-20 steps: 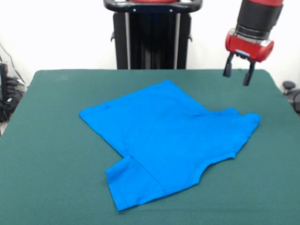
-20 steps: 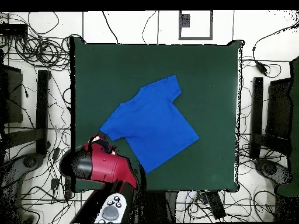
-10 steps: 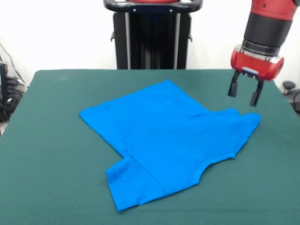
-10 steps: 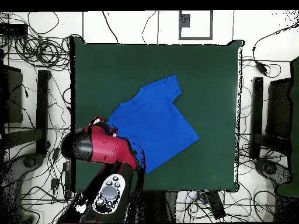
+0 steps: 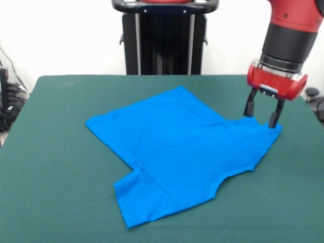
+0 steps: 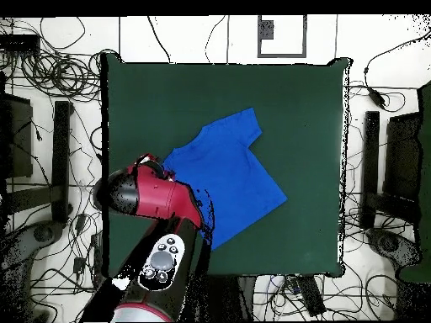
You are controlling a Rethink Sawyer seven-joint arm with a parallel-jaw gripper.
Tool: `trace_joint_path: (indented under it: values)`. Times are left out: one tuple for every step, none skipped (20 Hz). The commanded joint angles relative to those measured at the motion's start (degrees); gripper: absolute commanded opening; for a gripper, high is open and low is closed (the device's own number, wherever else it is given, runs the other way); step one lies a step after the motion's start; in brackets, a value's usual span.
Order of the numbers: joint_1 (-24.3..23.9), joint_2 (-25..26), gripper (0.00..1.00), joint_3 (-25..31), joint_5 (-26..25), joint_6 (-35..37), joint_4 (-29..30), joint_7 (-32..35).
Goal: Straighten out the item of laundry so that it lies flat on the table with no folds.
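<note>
Green felt stretched across the table (image 5: pixel 45 167) under a white wall, and on it the item of laundry (image 5: pixel 182 147), a bright blue T-shirt, lay spread near the middle, reaching toward the right side in the front view. Most of it looked flat, with one sleeve at the near left spread outward from the body, but the corner at the far right looked slightly bunched. My gripper (image 5: pixel 260 117) had moved over that right corner, its two dark fingers fully parted and empty, their tips at the cloth's edge, one on either side of the corner; whether they touched the fabric I could not tell. A second before, I had hung well above the table's far right edge, clear of the shirt, and half a second before I was closer, just short of it. The shirt itself had not shifted across those views. I judged this the approach to a grasp, with the pulling and smoothing still wholly undone. From overhead my arm (image 6: pixel 156 198) covered that corner.
</note>
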Motion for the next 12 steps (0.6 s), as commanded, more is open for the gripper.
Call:
trace_joint_path:
  values:
    - [-0.1, 2.4, 1.00, 2.0, 1.4, 5.0, -0.7, 10.1]
    - [0.3, 2.7, 1.00, 2.1, 1.3, 4.4, -0.4, 10.3]
    - [0.6, 3.0, 1.00, 2.2, 1.4, 3.5, 0.1, 10.6]
    - [1.0, 3.2, 1.00, 2.0, 1.4, 3.1, 0.5, 10.9]
    - [1.2, 3.2, 1.00, 2.2, 1.4, 2.3, 1.2, 11.0]
    - [1.3, 3.0, 1.00, 2.6, 1.3, 1.6, 2.1, 11.0]
    - [1.2, 2.9, 1.00, 3.1, 1.2, 0.7, 2.9, 11.0]
    - [0.9, 2.6, 1.00, 3.7, 1.1, -0.3, 3.9, 10.8]
    - [1.0, 2.7, 1.00, 3.8, 1.1, -0.9, 4.3, 10.9]
    - [1.0, 2.6, 1.00, 4.0, 1.1, -1.1, 4.7, 10.9]
    - [1.1, 2.7, 1.00, 4.1, 1.0, -1.4, 4.9, 10.9]
    - [1.0, 2.7, 1.00, 4.4, 1.1, -1.8, 5.4, 11.0]
